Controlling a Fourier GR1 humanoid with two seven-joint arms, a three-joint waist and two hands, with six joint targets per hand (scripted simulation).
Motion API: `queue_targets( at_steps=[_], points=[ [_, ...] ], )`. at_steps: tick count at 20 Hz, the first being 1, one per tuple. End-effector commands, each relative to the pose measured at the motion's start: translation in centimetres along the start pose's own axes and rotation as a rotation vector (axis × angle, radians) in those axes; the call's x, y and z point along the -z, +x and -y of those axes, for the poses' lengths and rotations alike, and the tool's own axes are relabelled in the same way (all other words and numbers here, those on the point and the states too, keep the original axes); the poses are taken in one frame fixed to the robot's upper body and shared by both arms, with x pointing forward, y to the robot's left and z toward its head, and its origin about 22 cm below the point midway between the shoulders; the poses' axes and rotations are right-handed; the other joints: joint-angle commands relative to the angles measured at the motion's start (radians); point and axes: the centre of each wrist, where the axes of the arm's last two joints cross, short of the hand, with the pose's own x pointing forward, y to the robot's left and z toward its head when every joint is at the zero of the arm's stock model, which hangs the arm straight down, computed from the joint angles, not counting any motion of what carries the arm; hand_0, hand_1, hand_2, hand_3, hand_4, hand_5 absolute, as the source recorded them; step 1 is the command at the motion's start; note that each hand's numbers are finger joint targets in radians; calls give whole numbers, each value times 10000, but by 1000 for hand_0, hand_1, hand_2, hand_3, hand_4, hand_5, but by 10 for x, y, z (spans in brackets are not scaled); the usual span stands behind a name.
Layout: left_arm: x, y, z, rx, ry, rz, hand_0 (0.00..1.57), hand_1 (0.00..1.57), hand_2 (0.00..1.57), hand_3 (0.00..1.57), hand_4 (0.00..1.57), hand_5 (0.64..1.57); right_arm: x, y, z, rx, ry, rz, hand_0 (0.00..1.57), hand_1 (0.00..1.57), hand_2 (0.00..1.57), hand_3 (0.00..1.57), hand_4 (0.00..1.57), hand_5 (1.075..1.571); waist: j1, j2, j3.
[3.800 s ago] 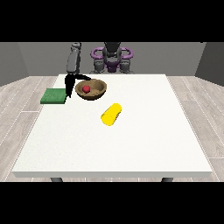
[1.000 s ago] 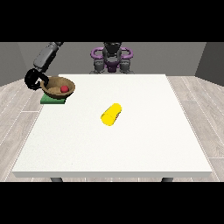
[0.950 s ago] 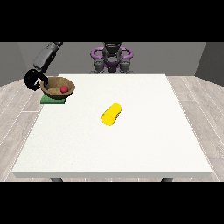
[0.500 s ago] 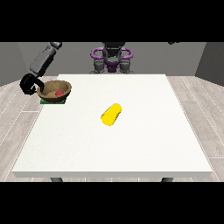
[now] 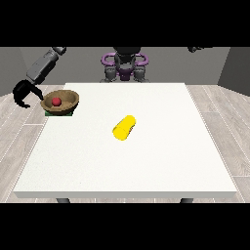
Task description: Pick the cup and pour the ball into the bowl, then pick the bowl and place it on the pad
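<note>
The brown bowl [image 5: 67, 105] rests on the green pad [image 5: 49, 114] at the table's far left, hiding most of it. The red ball [image 5: 56, 101] lies inside the bowl. The hand at the view's left [image 5: 23, 92] hangs just left of the bowl, beyond the table's edge. Its fingers and thumb are spread in a wide curve, and one tip reaches the bowl's left rim. The yellow cup [image 5: 124, 128] lies on its side near the table's middle. The hand at the view's right [image 5: 197, 49] is raised high at the picture's upper edge, far from everything.
The white table [image 5: 146, 166] stretches wide towards the camera. The robot's torso [image 5: 125, 66] stands behind the far edge. The table's left edge runs close beside the pad.
The bowl with the ball travelled left from beside the pad onto it and came down. The hand at the view's left has since drawn slightly left of the rim.
</note>
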Motion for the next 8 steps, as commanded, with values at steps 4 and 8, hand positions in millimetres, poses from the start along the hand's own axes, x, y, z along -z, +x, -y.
queue_targets(
  at_steps=[4,8],
  points=[
    [-18,-13,-9,-348,157,-479,0,0,0,0,0,1566,7,36,25,338,234,-62,371,371,245,0,0,1416,-85,-517,-15],
    [-23,-56,-30,-524,776,-1398,0,0,0,0,0,1566,20,61,2,441,1629,88,379,379,120,409,315,1374,-518,-1688,-44]
  ],
)
